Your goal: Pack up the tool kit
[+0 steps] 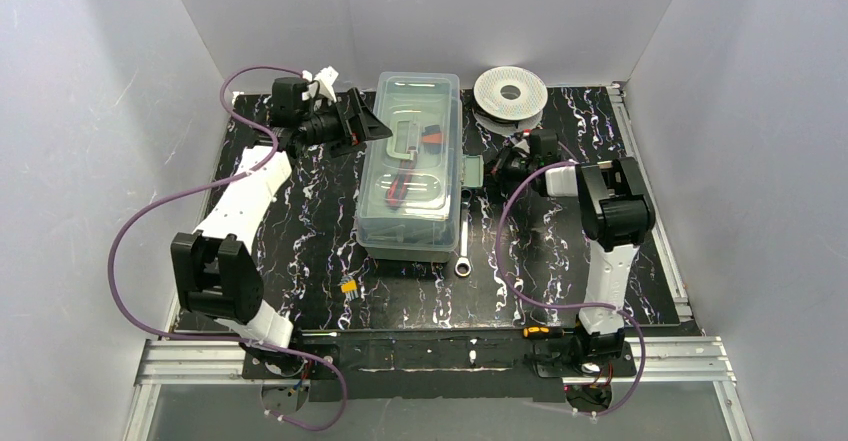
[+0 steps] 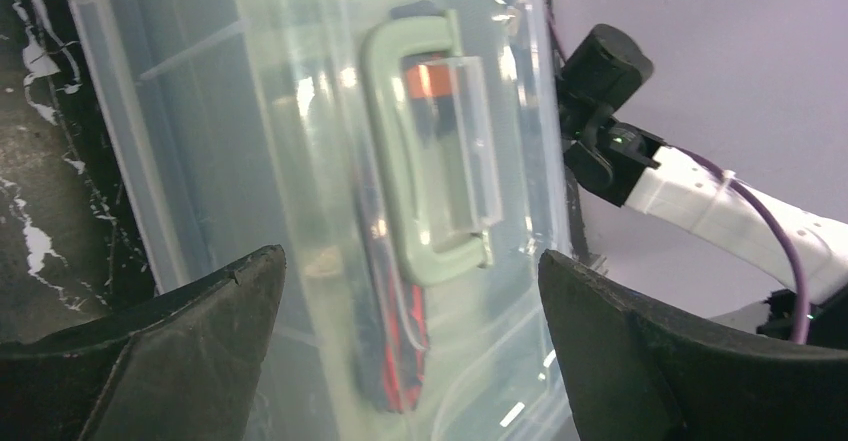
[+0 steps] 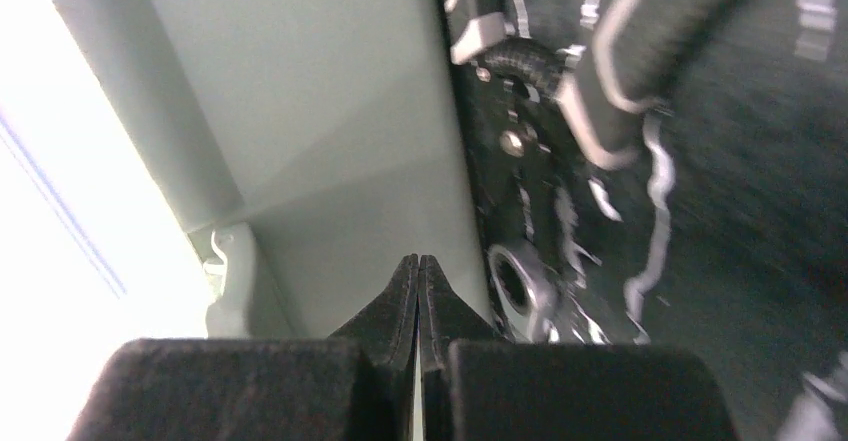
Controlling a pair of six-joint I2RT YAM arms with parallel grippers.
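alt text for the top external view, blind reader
A pale green toolbox with its translucent lid on sits between two robot arms. The left arm holds its jaws open at the box's left side; the right arm, jaws shut, is by the latch. A wrench lies beside the box.

**Tally: one box, one loose wrench, two arms**

Toolbox (image 1: 410,176): one, bearing one handle (image 2: 400,161) on its lid and one latch (image 1: 473,173) on the side just beside the right fingers (image 3: 395,306).

Seen through the lid between the left fingers (image 2: 170,361): at least one red-and-black tool (image 2: 400,361). How many more lie inside cannot be told.

Wrench (image 1: 463,249): one, loose on the tabletop (image 1: 300,221), near the right fingers.

Spool (image 1: 510,91): one, beyond the right fingers.

Yellow plug (image 1: 349,287): one, well apart from both pairs of fingers.

Yellow-black piece (image 1: 537,331): one, too small to name.

Arms: two, the left arm (image 1: 240,201) and the right arm (image 1: 615,241), with two fingers each, four in all.

Purple cables (image 1: 130,221): two, one per arm.
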